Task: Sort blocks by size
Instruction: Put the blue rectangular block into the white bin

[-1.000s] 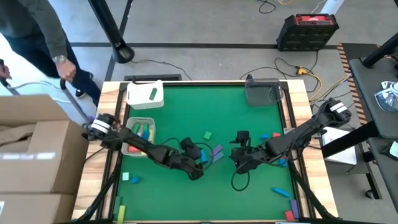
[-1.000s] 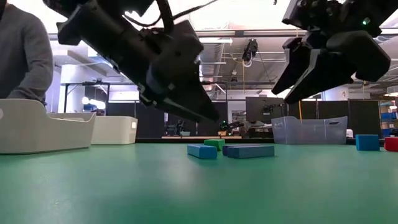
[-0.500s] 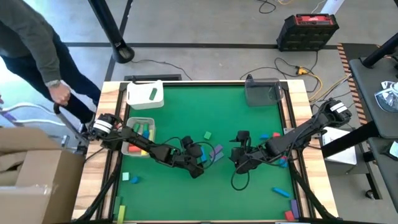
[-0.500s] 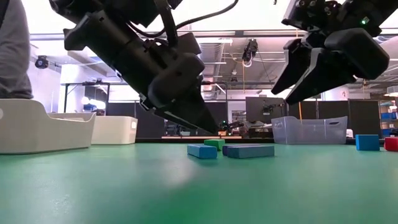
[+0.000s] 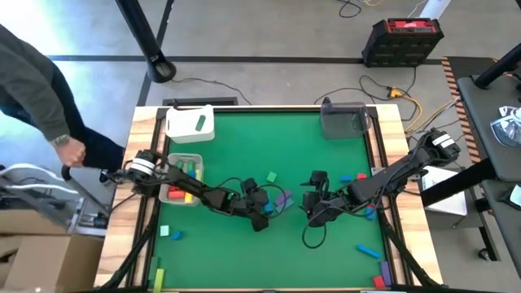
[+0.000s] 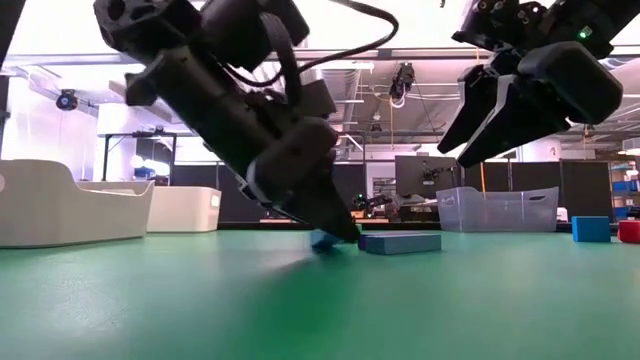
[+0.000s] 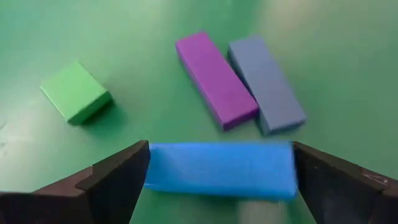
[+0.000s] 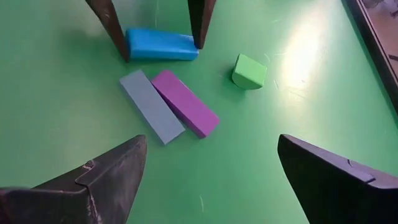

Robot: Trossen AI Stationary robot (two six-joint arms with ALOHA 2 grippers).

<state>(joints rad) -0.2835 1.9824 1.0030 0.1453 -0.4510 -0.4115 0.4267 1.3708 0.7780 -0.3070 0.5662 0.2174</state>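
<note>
Currently a bright blue bar (image 7: pixel 221 169) lies flat on the green tabletop (image 5: pixel 244 130), near the middle, with the left tool (image 5: pixel 262 218) lowered around it. The left wrist view shows one dark finger at each short end of the bar; the fingers are spread and straddle it, and I cannot tell whether they touch it. The right wrist view shows the same: both fingertips (image 8: pixel 200 37) at the tabletop, the bar (image 8: pixel 160 45) between them.

Just beside the blue bar lie a purple bar (image 7: pixel 215 79) and a grey-blue bar (image 7: pixel 266 83), side by side and touching along their long edges. A small green block (image 7: pixel 76 91) sits apart from them on the tabletop.

Right tool (image 5: pixel 312 213) hangs above the tabletop near the middle, fingers wide open, holding nothing; the low view shows it raised clear of the surface.

Other blocks: a blue cube (image 6: pixel 590 229) and a red one (image 6: pixel 630 231) toward the right side; a blue bar (image 5: pixel 368 251) and a red block (image 5: pixel 379 281) near the front right corner; green blocks (image 5: pixel 168 233) near the front left.

White tray (image 5: pixel 169 189) at the left edge holds several coloured blocks. A second white tray (image 5: pixel 181 124) at the back left holds one green bar (image 5: pixel 200 123). Grey tray (image 5: pixel 342 122) at the back right.

A person (image 5: pixel 37 98) in a grey top stands beyond the tabletop's left side, one hand (image 5: pixel 72 152) on a cart.
</note>
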